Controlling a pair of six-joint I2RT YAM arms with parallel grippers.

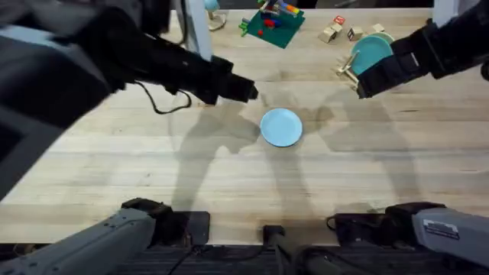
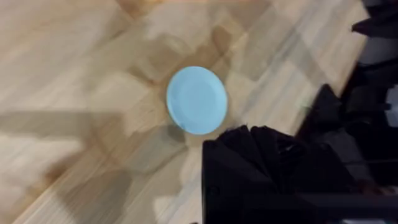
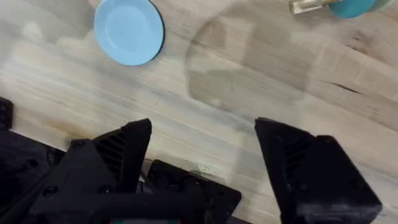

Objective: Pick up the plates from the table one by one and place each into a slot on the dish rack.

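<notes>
A light wooden table (image 1: 114,160) of long planks fills the overhead view. Near its middle lies a pale sky blue plate (image 1: 281,127), flat on the wood and touching nothing. In the left wrist view the same plate (image 2: 196,100) lies flat on the planks; the right wrist view shows it (image 3: 129,30) as well.

At the far right of the table stands a small light-wood dish rack (image 1: 349,70). A teal plate (image 1: 371,52) stands on edge in it, partly hidden by the right arm. The right wrist view catches an edge of the teal plate (image 3: 353,7) and a bit of the rack (image 3: 306,6).

The left gripper (image 1: 248,92) reaches in from the left and hangs above the table just beside the blue plate, holding nothing. Its fingers are together.

The right gripper (image 1: 364,86) hangs just beside the rack. Its fingers (image 3: 124,149) are spread wide apart with bare wood between them, holding nothing.

Along the table's far edge sit a green board (image 1: 273,25) with small coloured pieces and a few small wooden blocks (image 1: 336,30).
</notes>
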